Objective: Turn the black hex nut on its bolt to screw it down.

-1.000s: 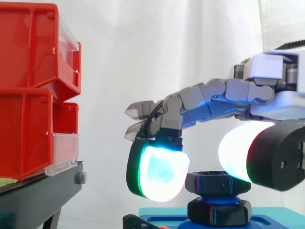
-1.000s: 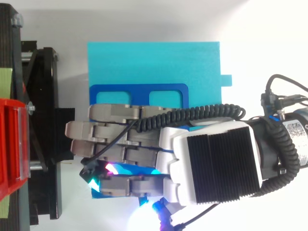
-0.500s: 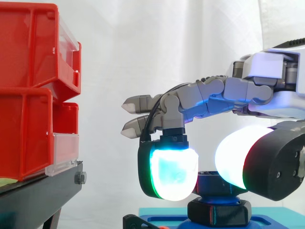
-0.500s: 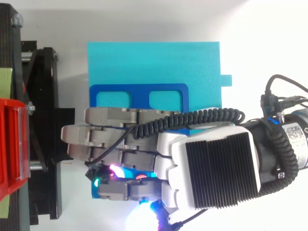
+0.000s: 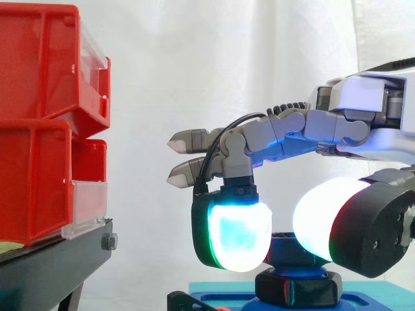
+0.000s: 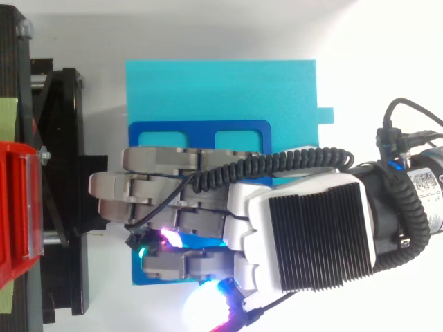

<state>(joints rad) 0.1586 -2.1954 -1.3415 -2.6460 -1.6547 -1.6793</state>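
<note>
The black hex nut (image 5: pixel 293 249) sits on its bolt above a second black hex piece (image 5: pixel 298 289), which stands on a blue plate (image 6: pixel 201 131) over a cyan block (image 6: pixel 221 90). My hand (image 5: pixel 305 133) reaches in from the right, and in the top view it (image 6: pixel 311 235) covers the nut. One finger is bent down, with its glowing pad (image 5: pixel 237 233) against the nut's left side. The thumb's white pad (image 5: pixel 323 220) is in front of the nut's right side. The other fingers stretch out level above, and both pads hide the nut's edges.
Stacked red bins (image 5: pixel 39 116) rest on a black stand (image 5: pixel 52 265) to the left, a short gap from the fingertips. In the top view the stand (image 6: pixel 62 187) runs along the left side of the cyan block. A white curtain hangs behind.
The bent finger's pad has swung right and closed against the nut. The thumb pad has sunk slightly and come closer. The gap seen between the pads is smaller.
</note>
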